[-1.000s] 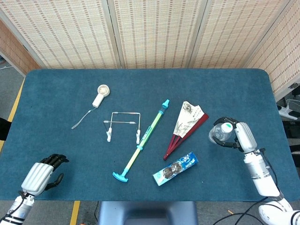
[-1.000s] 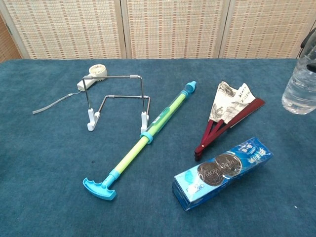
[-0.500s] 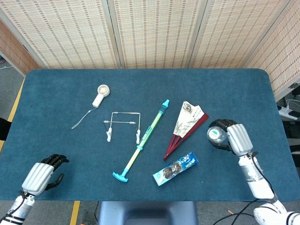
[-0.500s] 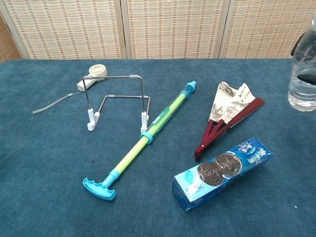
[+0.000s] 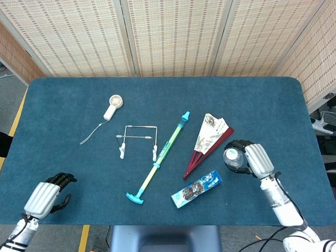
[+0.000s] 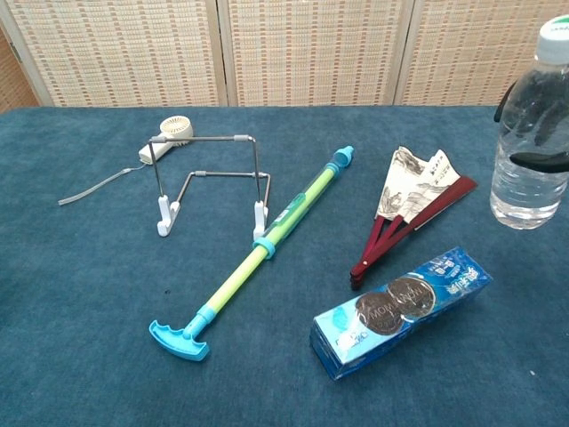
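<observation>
A clear water bottle (image 6: 531,133) is gripped upright by the right robot hand (image 5: 251,160), beside the folding fan (image 5: 208,143); the left robot hand (image 5: 48,195) is curled in, nothing held.

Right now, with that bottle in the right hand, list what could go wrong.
1. The water bottle is upright in the right hand above the table; a loosened grip could drop it.
2. It hangs close to the folding fan and the cookie box; lowered carelessly, it might land on one and tip.

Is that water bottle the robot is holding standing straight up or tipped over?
Upright: in the chest view the water bottle has its white cap on top, gripped by the right hand.
</observation>
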Robot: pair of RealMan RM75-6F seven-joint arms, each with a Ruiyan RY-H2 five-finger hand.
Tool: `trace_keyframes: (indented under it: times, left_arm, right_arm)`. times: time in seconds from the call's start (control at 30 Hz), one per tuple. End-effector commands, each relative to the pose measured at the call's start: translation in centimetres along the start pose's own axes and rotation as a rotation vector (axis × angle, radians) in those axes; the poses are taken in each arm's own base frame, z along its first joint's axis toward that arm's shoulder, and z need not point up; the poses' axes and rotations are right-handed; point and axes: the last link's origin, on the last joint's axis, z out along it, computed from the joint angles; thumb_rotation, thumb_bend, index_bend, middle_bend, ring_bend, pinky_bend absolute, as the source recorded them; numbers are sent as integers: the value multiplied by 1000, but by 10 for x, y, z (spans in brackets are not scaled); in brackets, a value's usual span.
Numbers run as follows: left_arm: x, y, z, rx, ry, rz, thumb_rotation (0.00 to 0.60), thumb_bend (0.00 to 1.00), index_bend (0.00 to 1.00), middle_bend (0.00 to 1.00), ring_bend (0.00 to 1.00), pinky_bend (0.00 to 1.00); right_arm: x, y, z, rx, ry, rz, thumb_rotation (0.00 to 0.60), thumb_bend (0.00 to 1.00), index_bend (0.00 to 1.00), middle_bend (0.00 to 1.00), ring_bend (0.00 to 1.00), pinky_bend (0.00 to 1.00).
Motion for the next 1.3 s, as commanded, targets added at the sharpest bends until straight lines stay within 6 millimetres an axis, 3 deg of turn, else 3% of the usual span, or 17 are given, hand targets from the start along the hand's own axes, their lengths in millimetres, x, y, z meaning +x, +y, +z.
trace_keyframes:
  times: [0.03,0.23,0.37,0.5,0.63,0.8,1.13,1.23,1.3]
  left_arm:
    - [0,0,0,0,0,3,600,431,291,233,194,382]
    - [-1,0,0,4,-11,5,600,430,291,232,193,382]
    - [-1,0,0,2,-11,8,600,430,291,232,193,382]
    - [0,0,-1,1,-5,6,600,431,291,233,193,382]
    - [-1,0,0,1,-13,4,600,431,291,233,193,381]
    - [-2,0,0,5,-19,11,600,431,291,232,193,381]
    - [-2,0,0,3,-23,15,600,431,291,233,193,381]
    - [-3,0,0,5,-23,16,600,432,291,234,193,381]
    - [-2,0,0,6,-23,13,600,432,291,234,193,381]
  right_arm:
    - [-7,4,4,-15,13,9,600,655,812,735,600,558]
    - [6,-31,0,91,41,94,600,654,811,735,600,558]
    - [14,-39,-8,119,44,129,600,655,812,735,600,559]
    - [11,-19,-12,53,7,104,600,655,811,735,600,559]
    - [0,18,-10,-65,-19,92,600,655,812,735,600,559]
    - [-13,50,-6,-119,-17,184,600,655,812,735,600,559]
    - [-21,78,-6,-124,14,237,600,655,802,736,590,558]
    - [-21,82,-8,-116,-21,248,600,601,660,690,494,500]
    - [-22,85,-10,-110,-50,255,600,500,484,550,349,429]
